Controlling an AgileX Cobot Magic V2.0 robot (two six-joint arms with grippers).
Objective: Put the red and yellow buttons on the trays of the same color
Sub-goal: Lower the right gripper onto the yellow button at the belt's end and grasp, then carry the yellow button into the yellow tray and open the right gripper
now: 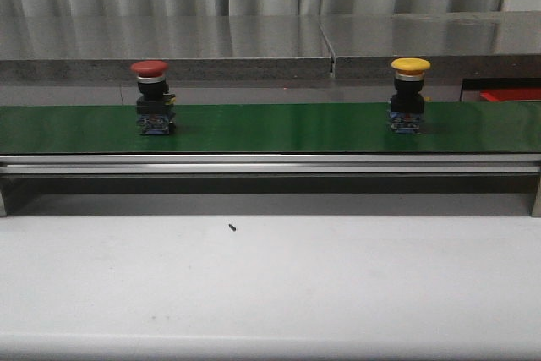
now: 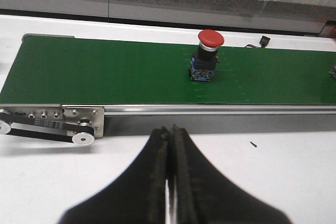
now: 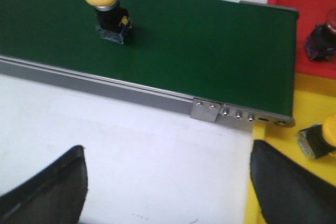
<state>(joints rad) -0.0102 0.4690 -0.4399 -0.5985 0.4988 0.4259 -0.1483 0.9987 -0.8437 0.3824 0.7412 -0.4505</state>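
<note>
A red button point(image 1: 150, 90) stands upright on the green belt point(image 1: 270, 128) at the left; it also shows in the left wrist view point(image 2: 208, 53). A yellow button point(image 1: 409, 92) stands upright on the belt at the right and shows in the right wrist view point(image 3: 106, 6). My left gripper point(image 2: 170, 132) is shut and empty over the white table, short of the belt. My right gripper point(image 3: 168, 163) is wide open and empty over the table near the belt's end. A yellow tray point(image 3: 310, 182) holds a yellow button point(image 3: 321, 139). A red tray point(image 3: 310, 3) holds a button point(image 3: 321, 39).
The belt's aluminium rail point(image 1: 270, 162) runs across the front of the conveyor. A pulley and drive belt point(image 2: 81, 137) sit at the conveyor's left end. A grey ledge point(image 1: 169, 48) runs behind the conveyor. A small dark speck point(image 1: 231, 227) lies on the white table.
</note>
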